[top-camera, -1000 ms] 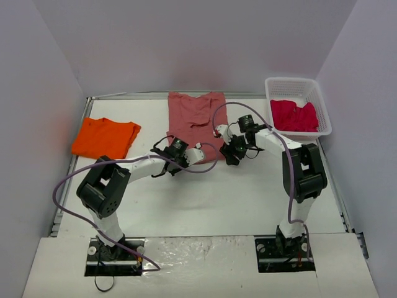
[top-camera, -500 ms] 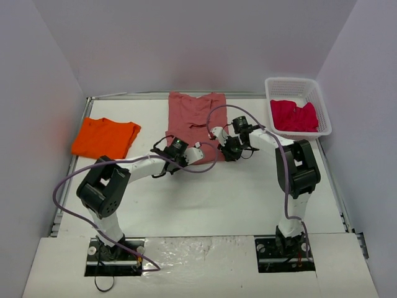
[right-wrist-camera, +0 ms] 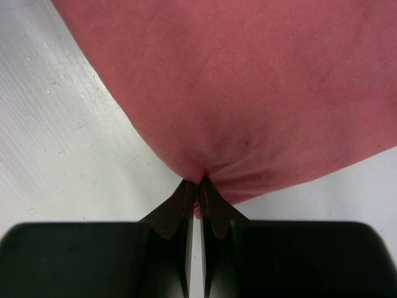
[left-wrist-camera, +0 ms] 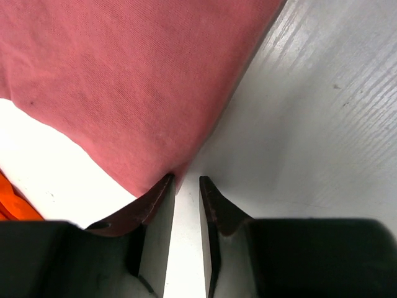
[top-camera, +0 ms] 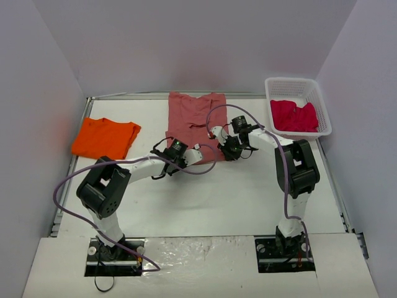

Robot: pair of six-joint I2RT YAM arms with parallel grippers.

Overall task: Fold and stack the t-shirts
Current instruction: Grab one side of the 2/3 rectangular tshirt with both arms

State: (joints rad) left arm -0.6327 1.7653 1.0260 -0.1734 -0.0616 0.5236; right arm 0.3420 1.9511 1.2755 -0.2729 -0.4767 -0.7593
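Observation:
The brick-red t-shirt point(top-camera: 193, 115) lies flat at the back middle of the table. My right gripper point(top-camera: 225, 151) point(right-wrist-camera: 198, 182) is shut on its near right hem, and the cloth point(right-wrist-camera: 248, 81) puckers into the tips. My left gripper point(top-camera: 173, 146) point(left-wrist-camera: 186, 180) sits at the near left corner of the cloth point(left-wrist-camera: 136, 81). Its jaws stand slightly open with bare table between them, and the corner only touches the left fingertip point(left-wrist-camera: 166, 186). The orange t-shirt point(top-camera: 104, 138) point(left-wrist-camera: 9, 205) lies folded at the far left. The crimson-pink t-shirt point(top-camera: 294, 115) lies in the basket.
A white slatted basket point(top-camera: 323, 105) stands at the back right corner. Purple walls close in the table on three sides, with a raised rail point(top-camera: 73, 161) along the left edge. Purple cables loop over both arms.
My right gripper closed on the shirt's hem. My left gripper's jaws parted a little, letting go of the corner; that arm stayed in place.

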